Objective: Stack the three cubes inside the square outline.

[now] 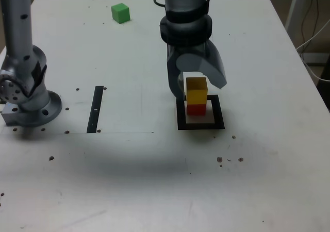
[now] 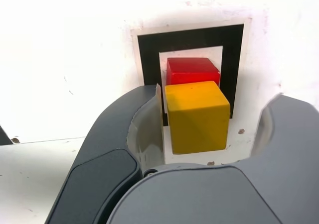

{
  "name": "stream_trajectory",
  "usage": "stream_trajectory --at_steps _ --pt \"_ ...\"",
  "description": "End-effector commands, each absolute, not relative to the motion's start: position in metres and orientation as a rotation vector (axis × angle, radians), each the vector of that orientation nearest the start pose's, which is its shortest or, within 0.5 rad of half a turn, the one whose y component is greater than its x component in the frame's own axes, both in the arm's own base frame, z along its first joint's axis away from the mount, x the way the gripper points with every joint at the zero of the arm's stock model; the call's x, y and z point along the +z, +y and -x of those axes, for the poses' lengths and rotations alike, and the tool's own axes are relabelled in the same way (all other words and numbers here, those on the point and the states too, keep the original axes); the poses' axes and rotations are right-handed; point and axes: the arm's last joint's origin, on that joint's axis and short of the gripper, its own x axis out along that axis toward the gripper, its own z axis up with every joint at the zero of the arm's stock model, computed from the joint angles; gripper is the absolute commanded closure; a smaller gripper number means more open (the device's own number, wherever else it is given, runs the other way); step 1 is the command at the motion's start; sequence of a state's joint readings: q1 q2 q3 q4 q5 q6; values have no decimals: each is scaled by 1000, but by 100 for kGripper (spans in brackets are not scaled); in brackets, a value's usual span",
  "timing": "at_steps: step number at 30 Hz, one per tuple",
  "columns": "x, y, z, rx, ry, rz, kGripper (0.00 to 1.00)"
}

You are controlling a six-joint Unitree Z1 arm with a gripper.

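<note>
The yellow cube (image 1: 196, 89) (image 2: 197, 117) stands on top of the red cube (image 1: 196, 109) (image 2: 192, 70), and both are inside the black square outline (image 1: 201, 125) (image 2: 149, 55). My gripper (image 1: 198, 87) (image 2: 217, 97) hangs over this stack with its jaws open, one finger on each side of the yellow cube. In the wrist view one finger is close against the cube and a clear gap shows on the other side. The green cube (image 1: 120, 13) lies alone far back on the table, toward the exterior view's left.
A narrow black strip (image 1: 96, 109) lies on the white table to the exterior view's left of the square. The arm's grey base and column (image 1: 31, 103) stand at the far left. Cables hang past the table's right edge (image 1: 309, 41).
</note>
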State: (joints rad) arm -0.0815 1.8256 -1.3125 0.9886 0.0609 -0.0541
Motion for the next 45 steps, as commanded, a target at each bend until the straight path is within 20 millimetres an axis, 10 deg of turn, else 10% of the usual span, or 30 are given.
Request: stream_trajectory --at_steps 1,11,45 --pt "274 -17 -306 47 1487 -65 1" --pt "285 18 -286 146 1535 -37 0" --pt "284 232 -228 420 1597 258 0"
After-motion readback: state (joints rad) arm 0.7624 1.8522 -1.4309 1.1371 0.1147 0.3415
